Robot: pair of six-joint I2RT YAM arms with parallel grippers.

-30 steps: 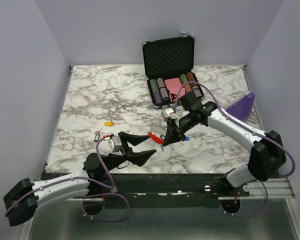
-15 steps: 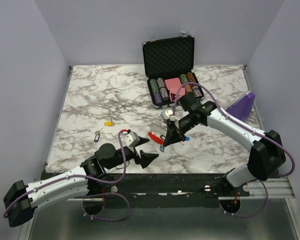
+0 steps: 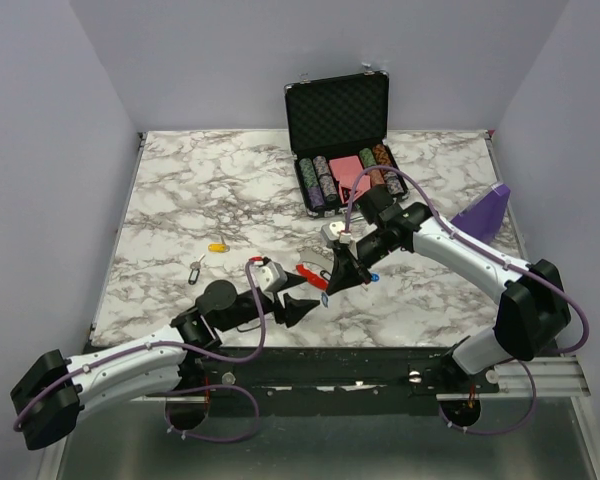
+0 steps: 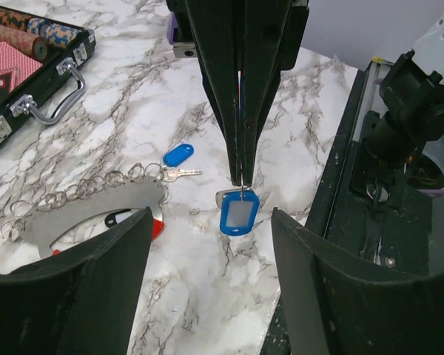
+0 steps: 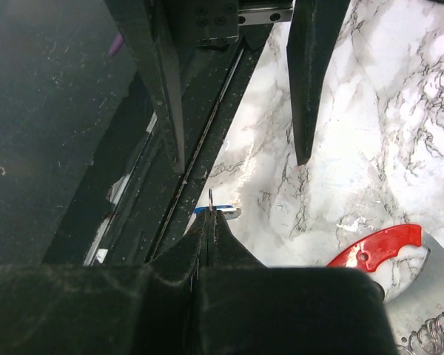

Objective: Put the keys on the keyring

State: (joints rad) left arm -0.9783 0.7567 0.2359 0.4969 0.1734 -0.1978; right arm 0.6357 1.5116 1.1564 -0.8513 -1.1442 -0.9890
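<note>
1. Nearest my bases, my left pincer [image 3: 296, 304] is held well above the worktop [image 3: 180, 190] with its fingers wide apart, gripping nothing. The gap between them opens toward 3 o'clock.
2. At 2 o'clock from it, my right pincer [image 4: 241, 174] is pressed together on the thin wire loop of a blue-tagged key [image 4: 239, 214]. The tag dangles below the tips. It is well clear of the marble.
3. The keyring [image 4: 96, 216] lies flat at 10 o'clock from my right tips, near them but apart, with its red part beside its silver-grey part. A chain of small rings [image 4: 66, 194] trails off it.
4. I judge the step in hand to be passing the blue-tagged key to my left pincer.
   - My left pincer should close on the blue tag held by my right, and steady it with the opening turned toward my right.
   - The wire loop is thin and could twist in the grip, so I would keep my right tips firmly together and approach slowly and squarely.
5. Farther out, a second blue-tagged key [image 4: 177, 155] lies on the marble at 3 o'clock from my right pincer. A yellow-tagged key [image 3: 217, 246] and a third key [image 3: 194, 270] lie at 10 o'clock from my left pincer, well apart from the keyring. None of them is on it yet.
6. Farthest, toward 12 o'clock, the open poker chip case [image 3: 338, 110] stands outside my working path.
</note>
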